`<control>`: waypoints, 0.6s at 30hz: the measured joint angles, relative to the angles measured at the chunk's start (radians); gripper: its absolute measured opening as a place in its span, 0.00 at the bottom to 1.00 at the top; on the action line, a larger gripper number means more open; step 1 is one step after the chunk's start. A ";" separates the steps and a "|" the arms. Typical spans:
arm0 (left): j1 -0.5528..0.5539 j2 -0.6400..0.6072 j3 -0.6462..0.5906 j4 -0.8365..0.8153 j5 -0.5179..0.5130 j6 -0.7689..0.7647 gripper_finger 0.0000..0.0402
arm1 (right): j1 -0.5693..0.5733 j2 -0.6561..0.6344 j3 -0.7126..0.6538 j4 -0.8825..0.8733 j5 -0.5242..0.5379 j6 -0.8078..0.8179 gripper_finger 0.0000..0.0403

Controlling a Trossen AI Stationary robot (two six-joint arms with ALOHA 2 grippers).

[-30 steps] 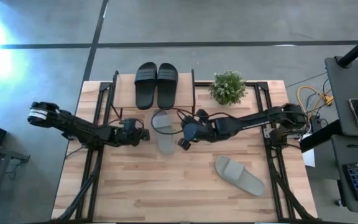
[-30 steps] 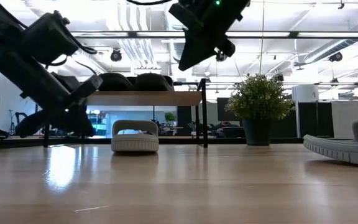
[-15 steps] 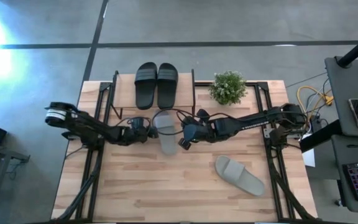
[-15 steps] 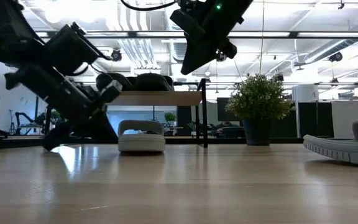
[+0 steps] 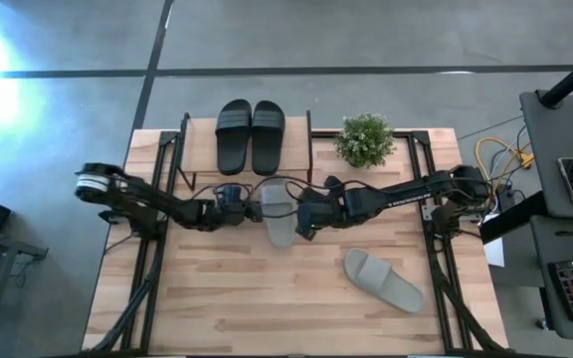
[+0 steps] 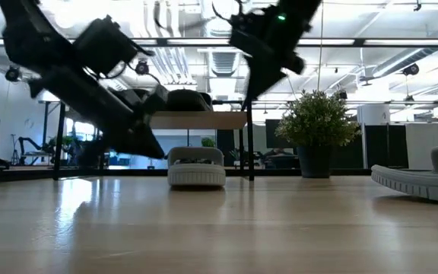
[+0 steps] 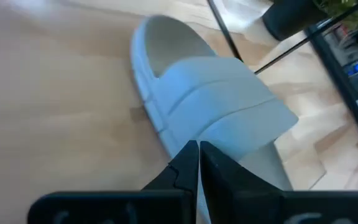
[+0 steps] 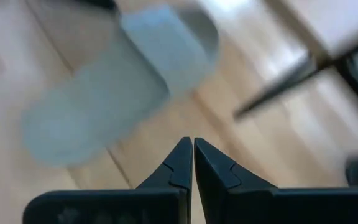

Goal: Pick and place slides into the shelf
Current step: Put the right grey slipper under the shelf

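Note:
A light grey slide (image 5: pixel 279 211) (image 6: pixel 196 166) lies sole down on the table just near of the shelf (image 5: pixel 199 149), between my two grippers. My left gripper (image 5: pixel 255 211) (image 7: pixel 197 146) is shut at the slide's left side. My right gripper (image 5: pixel 303 231) (image 8: pixel 189 142) is shut and raised above the table at the slide's right side (image 8: pixel 117 81), touching nothing. The second grey slide (image 5: pixel 384 280) rests on the table toward the near right. The black pair (image 5: pixel 252 134) lies side by side on the shelf's top board (image 6: pixel 196 120). My left gripper pushes the grey slide with its shut fingertips. They meet the sole's left edge (image 7: pixel 178 138), right below the wide strap. The fingers come slanting down from the table's left, across the slide. The slide stays flat on the table.
A potted plant (image 5: pixel 365 139) (image 6: pixel 318 125) stands right of the shelf at the far edge. Black metal frames (image 5: pixel 157 209) run along the table's left and right sides. Bare wooden tabletop (image 5: pixel 257 298) spreads across the near half.
My left gripper has moved toward the table's right, reached the grey slide and slid it along the table to the right. My right gripper has shifted a little to the right, staying raised.

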 joint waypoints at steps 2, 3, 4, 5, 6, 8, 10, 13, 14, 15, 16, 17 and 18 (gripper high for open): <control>-0.001 -0.083 0.000 -0.109 0.000 0.020 0.00 | 0.000 -0.009 -0.008 -0.078 -0.037 0.065 0.02; -0.004 -0.128 0.000 -0.172 -0.001 0.022 0.00 | 0.000 -0.013 -0.022 -0.102 -0.060 0.089 0.02; -0.007 -0.177 0.000 -0.229 -0.001 0.025 0.00 | 0.000 -0.016 -0.042 -0.099 -0.093 0.098 0.02; -0.012 -0.225 0.000 -0.277 -0.001 0.042 0.00 | -0.001 -0.016 -0.063 -0.072 -0.138 0.099 0.02; -0.020 -0.274 0.000 -0.307 -0.001 0.070 0.00 | -0.001 -0.016 -0.085 -0.036 -0.188 0.095 0.02; -0.040 -0.366 0.000 -0.347 0.000 0.119 0.00 | -0.001 -0.001 -0.137 0.062 -0.260 0.079 0.02; -0.062 -0.447 0.000 -0.386 0.000 0.143 0.00 | 0.000 0.025 -0.175 0.178 -0.284 0.064 0.02; -0.093 -0.545 0.000 -0.464 0.002 0.146 0.00 | -0.009 0.081 -0.192 0.270 -0.298 0.035 0.02; -0.106 -0.571 -0.001 -0.493 0.001 0.148 0.00 | -0.011 0.100 -0.191 0.298 -0.302 0.017 0.02; -0.117 -0.592 -0.002 -0.510 0.001 0.154 0.00 | -0.012 0.118 -0.189 0.312 -0.305 -0.008 0.02; -0.127 -0.613 -0.002 -0.533 0.003 0.171 0.00 | -0.012 0.140 -0.182 0.329 -0.312 -0.043 0.02; -0.137 -0.635 -0.005 -0.556 0.005 0.190 0.00 | -0.012 0.161 -0.172 0.355 -0.323 -0.080 0.02; -0.147 -0.652 -0.009 -0.560 0.008 0.211 0.00 | -0.012 0.181 -0.160 0.379 -0.335 -0.116 0.02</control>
